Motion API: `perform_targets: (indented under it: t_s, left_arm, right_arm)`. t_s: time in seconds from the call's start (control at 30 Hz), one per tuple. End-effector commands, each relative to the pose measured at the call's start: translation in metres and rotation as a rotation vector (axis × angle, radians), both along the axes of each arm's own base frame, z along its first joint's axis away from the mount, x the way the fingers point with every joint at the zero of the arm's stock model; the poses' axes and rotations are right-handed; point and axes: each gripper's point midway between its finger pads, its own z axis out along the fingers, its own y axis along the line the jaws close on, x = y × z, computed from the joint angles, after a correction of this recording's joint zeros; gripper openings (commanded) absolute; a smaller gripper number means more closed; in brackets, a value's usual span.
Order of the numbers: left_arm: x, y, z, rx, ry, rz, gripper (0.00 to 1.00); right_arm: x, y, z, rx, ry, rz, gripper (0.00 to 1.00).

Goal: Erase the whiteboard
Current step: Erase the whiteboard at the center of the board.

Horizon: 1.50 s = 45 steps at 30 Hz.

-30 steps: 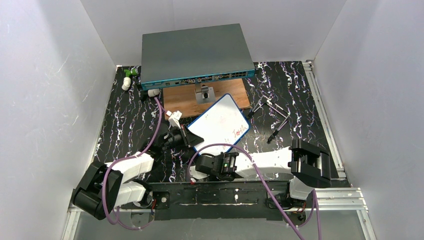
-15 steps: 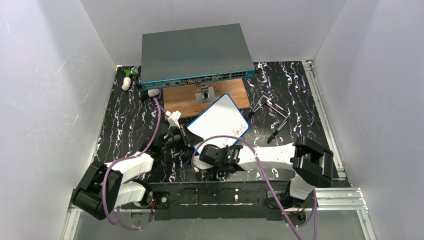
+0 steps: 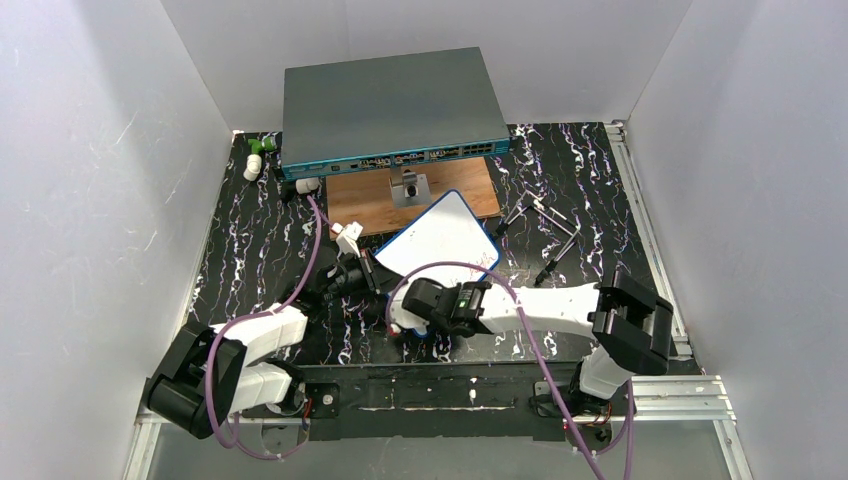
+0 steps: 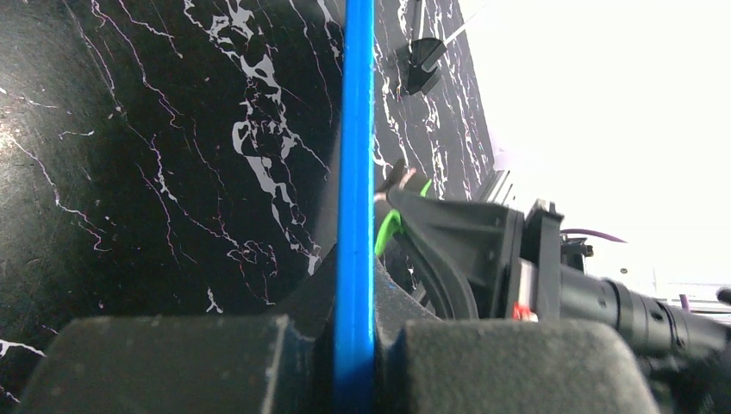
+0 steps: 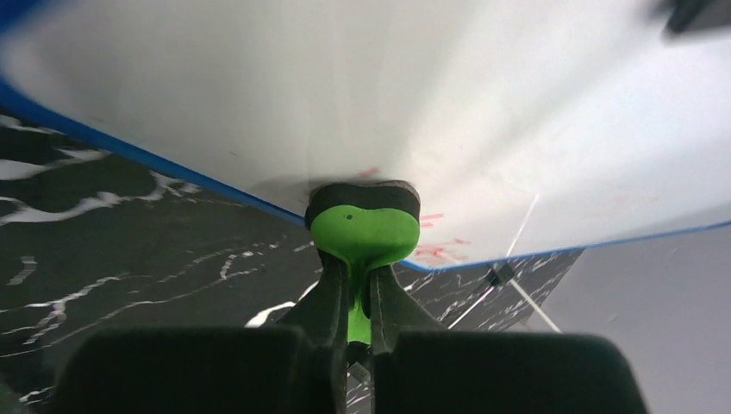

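The small white rectangular whiteboard with the thin blue frame [image 3: 442,232] is near the middle of the black, white-veined desk [image 3: 600,190]. It is turned at an angle to the desk edges, and its far corner reaches the brown wooden board [image 3: 365,198]. Behind that board, at the far edge of the desk, stands a large grey-teal metal box [image 3: 388,102].

The left gripper [image 4: 355,345] is closed narrow on the blue frame at the left side of the whiteboard. In the left wrist view the frame is seen edge-on between the two fingers.

The right gripper [image 5: 350,341] is closed on the stem of a green plastic eraser with a black pad [image 5: 364,226]. The pad touches the white surface just inside the near blue edge of the whiteboard. Some faint red handwriting [image 5: 435,246] is just beside the pad. The rest of the surface seen in the right wrist view looks white.
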Motion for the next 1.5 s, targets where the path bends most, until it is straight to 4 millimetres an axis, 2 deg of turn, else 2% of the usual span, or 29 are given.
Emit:
perform_targets:
  t_s: [0.0, 0.13, 0.23, 0.37, 0.5, 0.63, 0.83, 0.93, 1.03, 1.3, 1.47]
  left_arm:
    - [-0.016, -0.008, 0.007, -0.040, 0.030, -0.084, 0.00]
    - [-0.019, -0.008, 0.007, -0.040, 0.029, -0.094, 0.00]
    - [-0.020, -0.008, 0.006, -0.039, 0.029, -0.102, 0.00]
    - [-0.021, -0.008, 0.005, -0.042, 0.030, -0.107, 0.00]
    - [-0.021, -0.009, 0.006, -0.045, 0.030, -0.109, 0.00]
    - [-0.021, -0.009, 0.007, -0.049, 0.030, -0.107, 0.00]
    - [-0.022, -0.009, 0.006, -0.049, 0.039, -0.111, 0.00]
    - [-0.022, -0.010, 0.006, -0.055, 0.043, -0.115, 0.00]
    - [-0.023, -0.012, 0.008, -0.060, 0.047, -0.128, 0.00]
    - [-0.023, -0.013, 0.009, -0.060, 0.048, -0.139, 0.00]
    - [-0.022, -0.014, 0.011, -0.065, 0.047, -0.141, 0.00]
  right_arm:
    - [-0.030, 0.054, 0.014, 0.108, 0.042, 0.119, 0.01]
    - [-0.030, 0.059, 0.013, 0.112, 0.036, 0.132, 0.01]
    - [-0.022, 0.040, 0.005, 0.102, 0.031, 0.113, 0.01]
    - [0.000, 0.012, 0.006, 0.120, 0.027, 0.037, 0.01]
    - [0.003, 0.000, 0.005, 0.130, 0.041, 0.012, 0.01]
    - [-0.010, 0.009, 0.000, 0.125, 0.089, 0.032, 0.01]
    - [-0.058, 0.036, -0.006, 0.097, 0.114, 0.199, 0.01]
    - [-0.072, 0.048, -0.005, 0.070, 0.078, 0.257, 0.01]
    - [-0.072, 0.049, -0.008, 0.057, 0.056, 0.267, 0.01]
    - [-0.049, 0.020, -0.009, 0.035, -0.014, 0.239, 0.01]
    - [-0.045, 0.021, -0.008, 0.021, -0.018, 0.224, 0.01]
